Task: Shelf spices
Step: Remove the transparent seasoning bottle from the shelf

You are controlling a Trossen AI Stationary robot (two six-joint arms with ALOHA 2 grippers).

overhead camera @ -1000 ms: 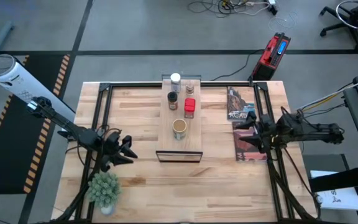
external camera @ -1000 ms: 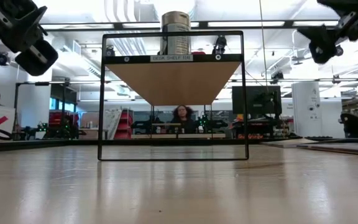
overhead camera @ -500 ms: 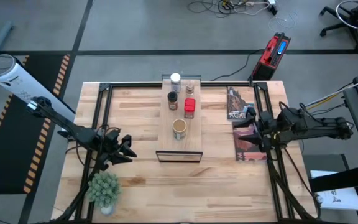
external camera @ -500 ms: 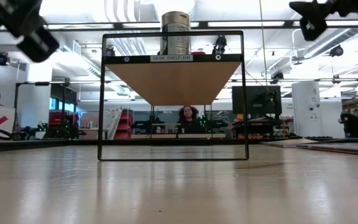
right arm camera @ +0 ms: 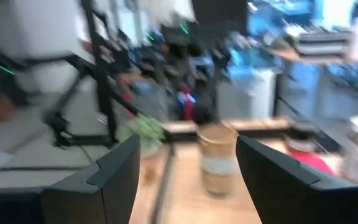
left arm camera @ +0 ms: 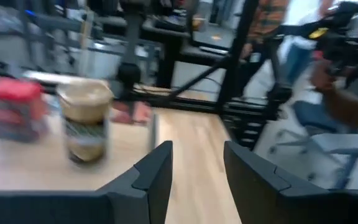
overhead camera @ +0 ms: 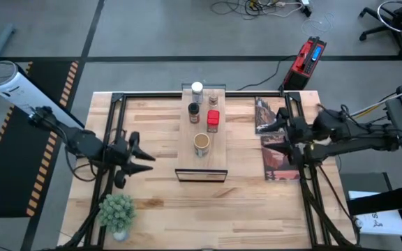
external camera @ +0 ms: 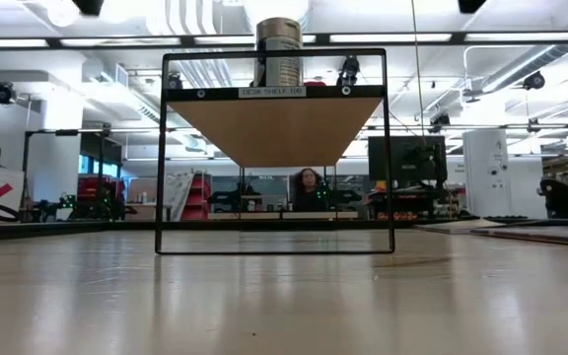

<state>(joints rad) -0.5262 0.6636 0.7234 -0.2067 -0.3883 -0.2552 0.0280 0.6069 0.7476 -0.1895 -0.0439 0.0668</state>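
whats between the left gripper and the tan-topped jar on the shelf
In the high view, only bare tabletop and the shelf's pale board lie between the open left gripper and the tan-topped jar.

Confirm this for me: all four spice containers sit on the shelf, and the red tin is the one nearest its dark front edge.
Not quite. All four sit on the shelf, but the high view shows the tan-topped jar nearest the dark front edge; the red tin stands farther back.
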